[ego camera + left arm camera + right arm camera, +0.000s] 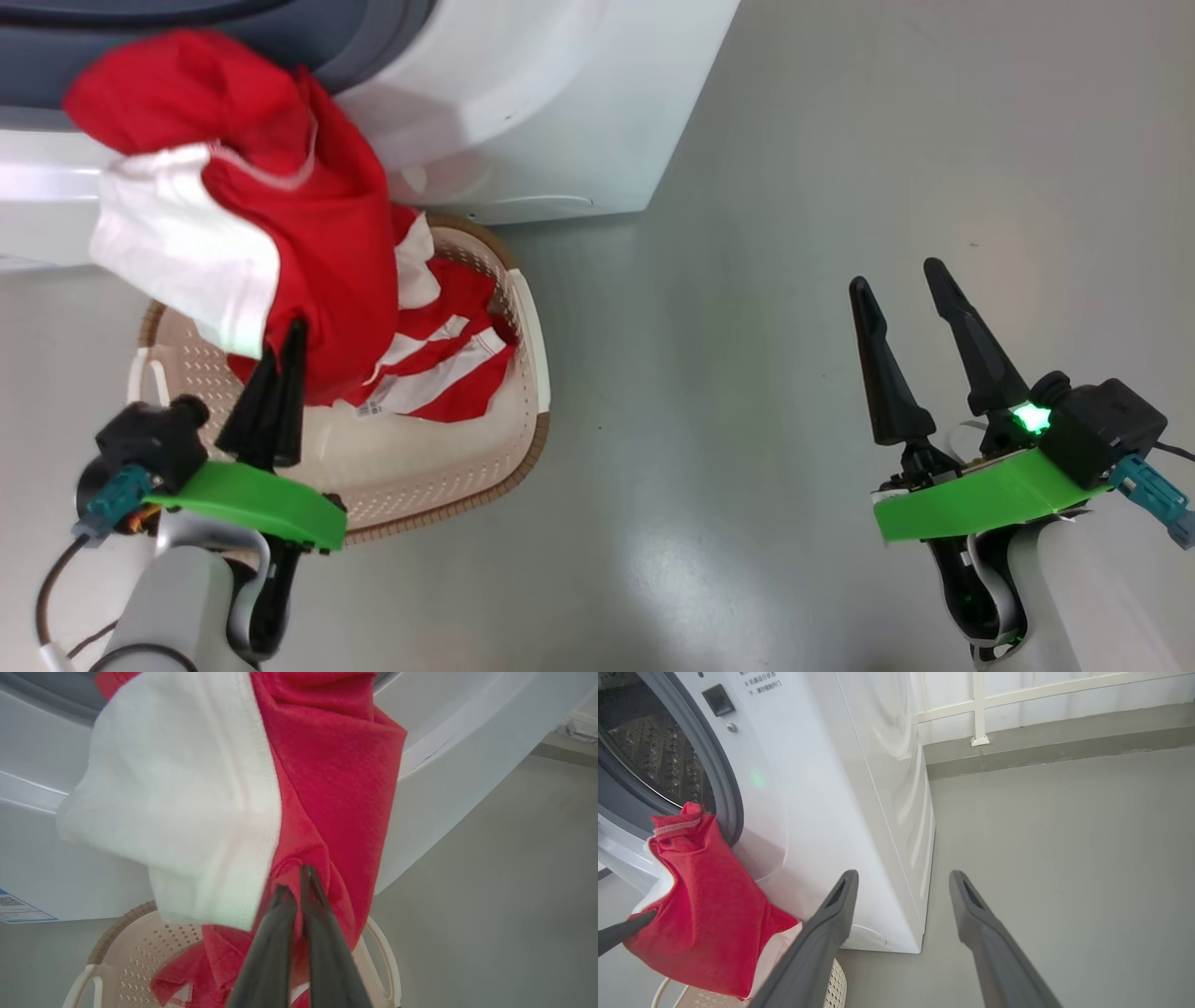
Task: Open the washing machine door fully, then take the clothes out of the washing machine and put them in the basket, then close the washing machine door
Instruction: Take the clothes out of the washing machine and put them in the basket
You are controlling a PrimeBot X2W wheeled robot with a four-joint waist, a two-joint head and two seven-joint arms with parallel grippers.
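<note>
White washing machine (523,103) spans 10 to 1 o'clock in the head view. Cream basket (540,411) sits at 9 o'clock, with a striped red garment (439,369) inside. A red-and-white garment (317,215) hangs from the machine at 11 o'clock down to the left fingers (275,411), which pinch its lower end directly above the basket. Right fingers (887,373), spread and empty, stand well apart at 4 o'clock.
</note>
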